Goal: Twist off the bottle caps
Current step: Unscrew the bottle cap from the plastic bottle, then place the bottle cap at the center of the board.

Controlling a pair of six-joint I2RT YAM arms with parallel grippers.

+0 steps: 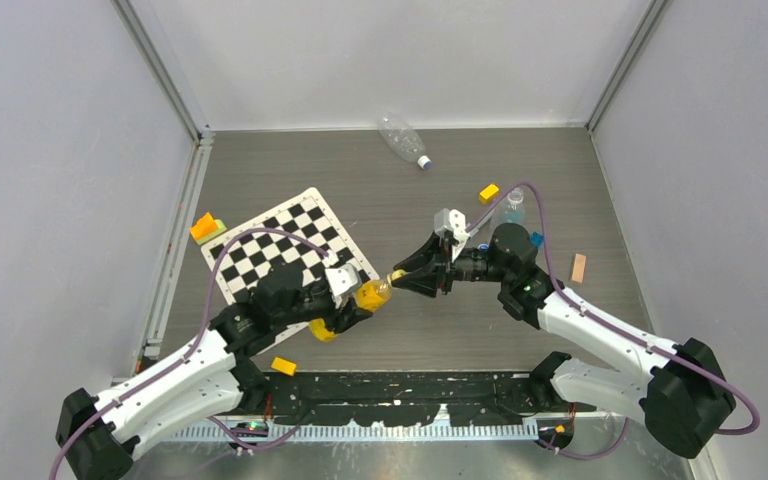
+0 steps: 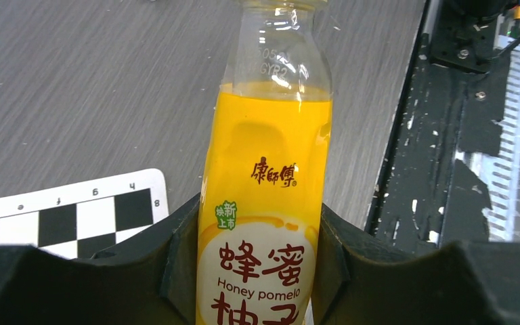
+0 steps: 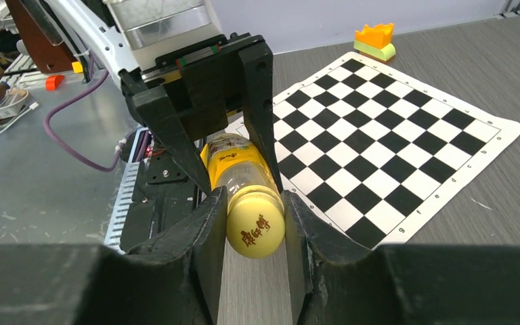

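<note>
My left gripper (image 1: 348, 301) is shut on the label of a yellow-orange bottle (image 1: 368, 296), which it holds tilted above the table, cap end higher. The left wrist view shows that bottle (image 2: 271, 203) wedged between both black fingers. The bottle's yellow cap (image 3: 256, 227) points toward the right arm, and my right gripper (image 3: 255, 203) is shut on it, one pad on each side. A clear crinkled bottle (image 1: 401, 138) with a pale cap (image 1: 424, 162) lies at the back. Another clear bottle (image 1: 511, 207) stands behind the right wrist.
A checkerboard mat (image 1: 290, 250) lies left of centre, with an orange and green block (image 1: 206, 228) beside it. Yellow blocks (image 1: 489, 193) (image 1: 284, 366), a blue block (image 1: 536, 239) and a tan piece (image 1: 578, 267) are scattered about. Grey walls enclose three sides.
</note>
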